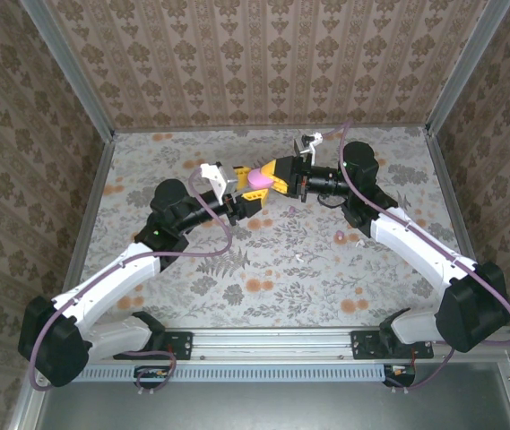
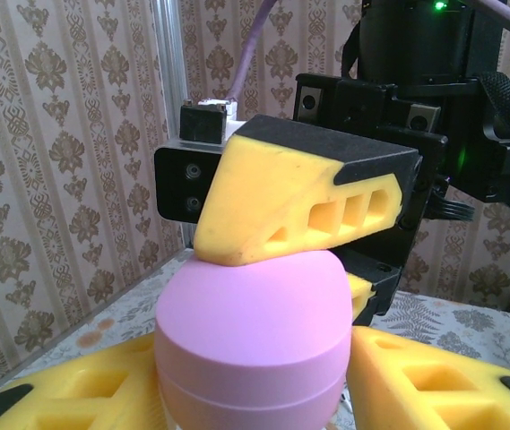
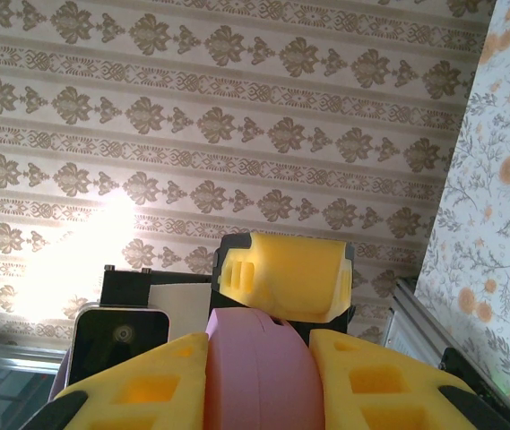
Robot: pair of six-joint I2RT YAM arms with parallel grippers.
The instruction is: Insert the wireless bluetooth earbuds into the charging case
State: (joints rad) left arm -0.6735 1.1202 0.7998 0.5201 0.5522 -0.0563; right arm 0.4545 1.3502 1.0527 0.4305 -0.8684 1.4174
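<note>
My left gripper (image 1: pixel 247 193), half open around the lower half of the pink charging case (image 2: pixel 250 313), should close and hold steady while my right gripper (image 1: pixel 271 177), pinching it from directly opposite, gently levers the lid open; a tiny pink earbud (image 1: pixel 340 236) lies on the table (image 1: pixel 192 269) below my right wrist.

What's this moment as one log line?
left gripper: half open around pink case | right gripper: shut on pink case | pink case: closed | earbuds: on table
</note>
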